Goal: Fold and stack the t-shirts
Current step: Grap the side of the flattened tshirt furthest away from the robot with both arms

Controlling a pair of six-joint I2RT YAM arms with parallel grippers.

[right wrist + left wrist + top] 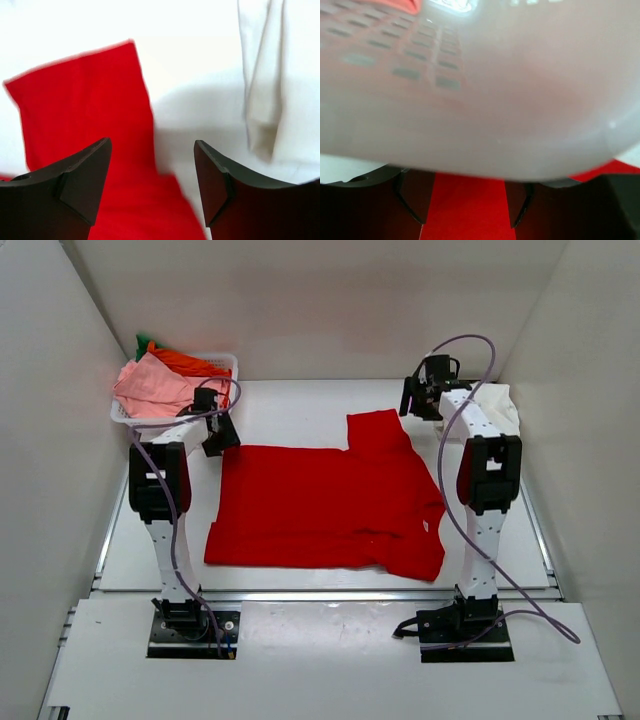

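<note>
A bright red t-shirt [325, 505] lies spread flat on the table's middle, one sleeve [380, 430] pointing to the back. My left gripper [219, 441] is open and empty over the shirt's back left corner, close to the basket; red cloth [465, 210] shows between its fingers. My right gripper [415, 405] is open and empty above the sleeve's right edge [80, 105]. A cream-white t-shirt [505, 410] lies folded at the back right, also in the right wrist view [272, 75]. Pink [155, 390], orange [190, 363] and green [143, 341] t-shirts fill the basket.
The white plastic lattice basket [226, 364] stands at the back left; its wall [470, 100] fills most of the left wrist view, very close. White enclosure walls stand on the left, back and right. The arm bases [190, 625] sit at the near edge.
</note>
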